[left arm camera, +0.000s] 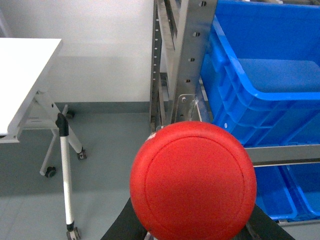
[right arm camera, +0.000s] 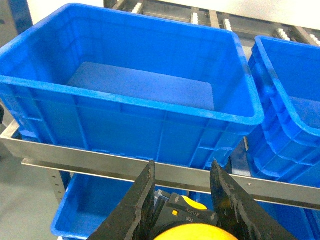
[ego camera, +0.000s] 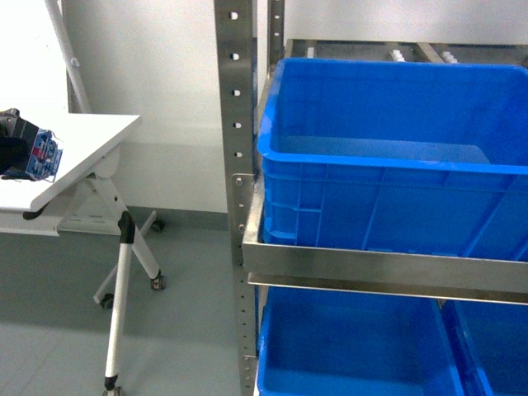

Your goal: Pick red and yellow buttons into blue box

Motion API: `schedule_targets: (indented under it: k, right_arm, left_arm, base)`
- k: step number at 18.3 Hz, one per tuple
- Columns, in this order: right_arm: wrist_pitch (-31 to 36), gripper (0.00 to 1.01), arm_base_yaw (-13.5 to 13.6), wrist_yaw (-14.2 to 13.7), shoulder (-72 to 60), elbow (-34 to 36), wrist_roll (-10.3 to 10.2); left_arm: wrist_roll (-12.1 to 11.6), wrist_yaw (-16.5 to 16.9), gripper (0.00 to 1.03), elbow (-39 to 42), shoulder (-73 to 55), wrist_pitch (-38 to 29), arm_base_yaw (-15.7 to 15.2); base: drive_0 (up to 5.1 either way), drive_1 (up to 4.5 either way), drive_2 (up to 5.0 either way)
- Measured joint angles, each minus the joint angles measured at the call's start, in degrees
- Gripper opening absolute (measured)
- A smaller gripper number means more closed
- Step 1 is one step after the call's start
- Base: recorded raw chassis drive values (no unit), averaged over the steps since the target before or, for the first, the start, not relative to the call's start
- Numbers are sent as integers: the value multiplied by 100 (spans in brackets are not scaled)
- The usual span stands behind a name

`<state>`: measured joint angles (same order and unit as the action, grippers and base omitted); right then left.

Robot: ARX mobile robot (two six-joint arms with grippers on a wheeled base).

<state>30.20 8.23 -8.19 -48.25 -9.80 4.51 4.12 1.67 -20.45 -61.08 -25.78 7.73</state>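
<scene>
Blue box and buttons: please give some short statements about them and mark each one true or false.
1. The blue box holds nothing on the floor that shows. True.
2. The red button lies inside the box. False: it is in the left gripper, out in front of the rack.
3. The yellow button sits between the jaws of the right gripper. True.
4. The box stands on the floor. False: it rests on a metal shelf of the rack, above other blue boxes.
5. The white table is to the left of the rack in the head view. True.
</scene>
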Motion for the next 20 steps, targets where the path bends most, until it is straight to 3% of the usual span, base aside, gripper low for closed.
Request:
schedule_targets:
  k: [7,20]
  right_arm:
    - [-2,30,0,0,-2,4,0]
    - [2,30,0,0,-2,4,0]
  left_arm:
    - [0,-11,22,0,4,4,0]
    - [0,-17,22,2,4,11,-7]
  base:
    - [462,-77,-390]
    - [501,-243,-243]
